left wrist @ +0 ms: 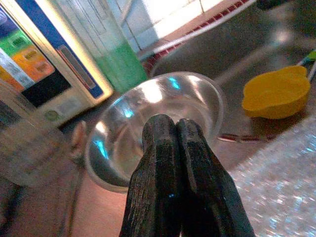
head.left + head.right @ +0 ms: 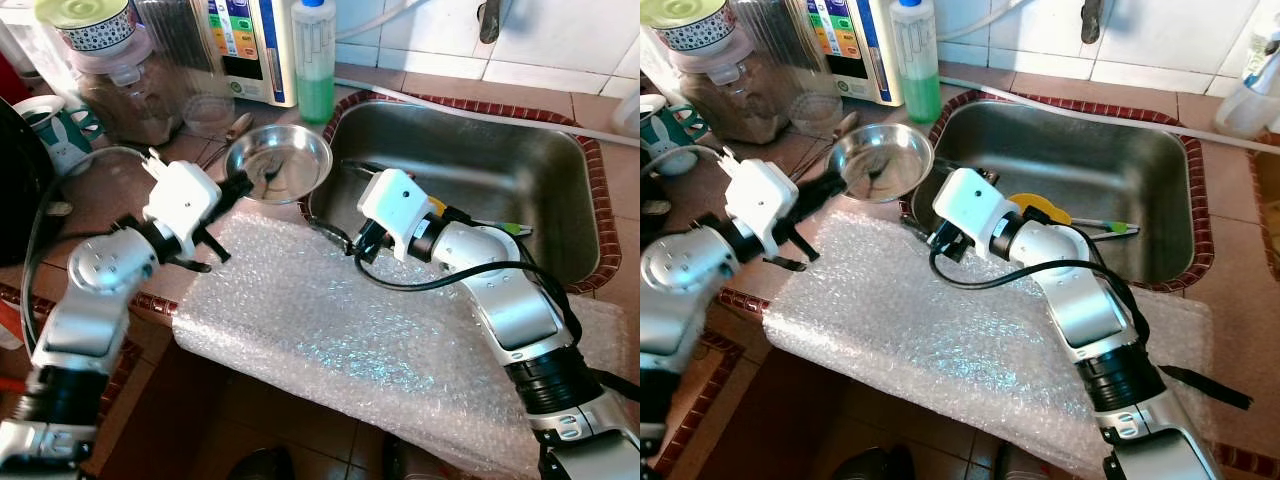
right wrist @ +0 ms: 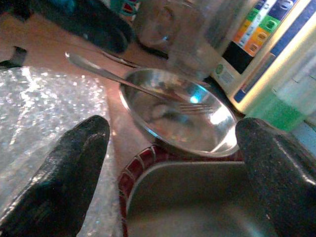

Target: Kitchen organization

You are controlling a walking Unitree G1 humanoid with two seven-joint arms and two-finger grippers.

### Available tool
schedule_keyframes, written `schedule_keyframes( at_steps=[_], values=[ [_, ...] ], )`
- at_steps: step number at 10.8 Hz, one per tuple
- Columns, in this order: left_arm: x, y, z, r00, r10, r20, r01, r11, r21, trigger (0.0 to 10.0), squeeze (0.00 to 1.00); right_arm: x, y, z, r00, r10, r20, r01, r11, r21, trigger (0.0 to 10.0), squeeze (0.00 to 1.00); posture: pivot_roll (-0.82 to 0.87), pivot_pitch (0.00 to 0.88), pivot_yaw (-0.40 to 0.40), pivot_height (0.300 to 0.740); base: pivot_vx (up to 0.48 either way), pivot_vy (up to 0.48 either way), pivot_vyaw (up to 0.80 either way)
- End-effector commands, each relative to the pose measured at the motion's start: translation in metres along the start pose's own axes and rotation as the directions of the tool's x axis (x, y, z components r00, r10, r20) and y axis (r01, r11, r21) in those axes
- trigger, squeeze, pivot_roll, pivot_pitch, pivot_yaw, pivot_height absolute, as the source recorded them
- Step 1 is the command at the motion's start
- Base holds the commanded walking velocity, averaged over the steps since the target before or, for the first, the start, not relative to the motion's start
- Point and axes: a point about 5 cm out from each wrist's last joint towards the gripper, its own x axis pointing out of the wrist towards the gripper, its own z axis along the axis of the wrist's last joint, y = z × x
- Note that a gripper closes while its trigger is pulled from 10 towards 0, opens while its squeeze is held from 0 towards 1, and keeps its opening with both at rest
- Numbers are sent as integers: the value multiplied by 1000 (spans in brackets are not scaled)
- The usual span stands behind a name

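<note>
Left eye view: a tiled counter (image 2: 600, 120) with a steel sink (image 2: 560, 215) set in it, and a sheet of bubble wrap (image 2: 330, 330) spread over the counter's front edge beside the sink.
Steel bowl: a shallow shiny bowl (image 2: 278, 160) stands on the counter just beside the sink's near-left corner, at the far edge of the bubble wrap.
Fork: a fork (image 3: 123, 79) lies with its tines inside the bowl and its handle sticking out over the rim.
Left gripper: the left gripper (image 1: 176, 129) reaches toward the bowl from the left, its two black fingers pressed flat together with nothing between them; the tips sit at the bowl's near rim, and whether they touch it cannot be told.
Right gripper: the right gripper (image 3: 173, 148) hangs over the sink's corner, pointing at the bowl, fingers spread wide and holding nothing.
Sink contents: a yellow scoop-like piece (image 1: 274, 91) lies in the sink.
Behind the bowl: a bottle of green liquid (image 2: 314, 60), a white appliance with coloured labels (image 2: 245, 45), and a clear jar (image 2: 125, 90).
</note>
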Motion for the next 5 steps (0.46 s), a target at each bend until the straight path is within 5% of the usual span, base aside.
schedule_keyframes(
  at_steps=[1,2,3,5],
  values=[
    [-3,-6,-8,999,-24,-29,24,1000,0,0,0,1,8,1,999,48,12,-48,999,-8,10000,0,-81,192,71,740,0,0,0],
    [-4,-8,-11,999,-34,-42,34,999,-3,745,0,2,10,0,998,66,14,-66,998,-14,10000,0,-76,191,67,740,0,0,0],
    [-4,-7,-10,999,-18,-36,18,1000,-7,10000,1000,3,11,0,997,72,17,-72,997,-15,10000,0,-74,192,67,740,0,0,0],
    [-5,-5,-10,1000,-4,-30,4,1000,-2,10000,1000,3,12,1,997,74,23,-73,997,-14,10000,0,-73,195,69,740,0,0,0]
  ],
)
